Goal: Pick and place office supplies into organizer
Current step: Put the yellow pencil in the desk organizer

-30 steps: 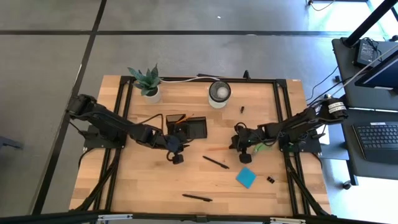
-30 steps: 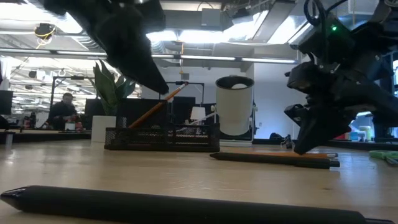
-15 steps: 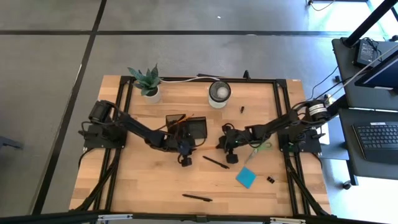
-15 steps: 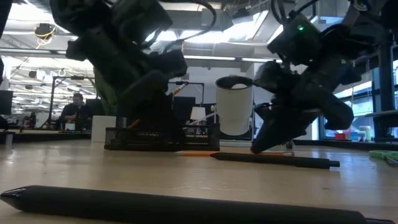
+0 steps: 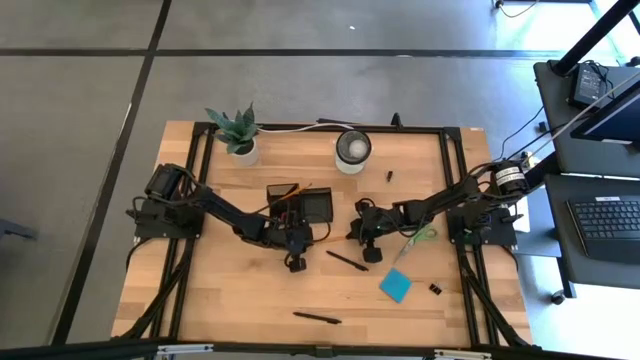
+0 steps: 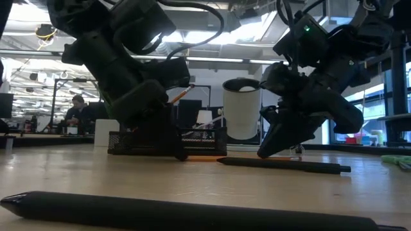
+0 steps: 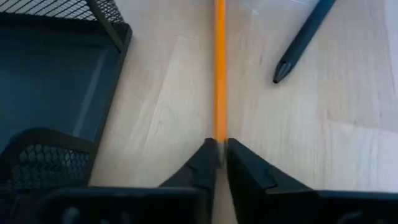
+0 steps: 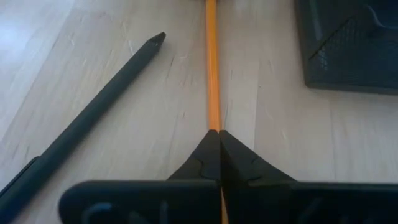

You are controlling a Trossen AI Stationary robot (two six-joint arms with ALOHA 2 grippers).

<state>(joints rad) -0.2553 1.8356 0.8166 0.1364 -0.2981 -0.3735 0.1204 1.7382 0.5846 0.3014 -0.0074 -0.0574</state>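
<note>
Closest to the low camera there's a black pen [image 6: 186, 215] lying across the wood table [image 5: 230, 300], and further in a second black pen [image 6: 282, 165] sits just in front of an orange pencil [image 7: 219, 68] lying flat on the table beside the organizer [image 5: 300, 205]. Both arms are on that same pencil from opposite ends: the left gripper [image 7: 218, 163] has its fingers squeezed narrow around one end, and the right gripper [image 8: 219, 155] is pinched tight on the other end. Behind them another pencil leans out of the black mesh organizer, with a white-rimmed cup [image 5: 353, 148] and a potted plant [image 5: 238, 132] at the far edge.
</note>
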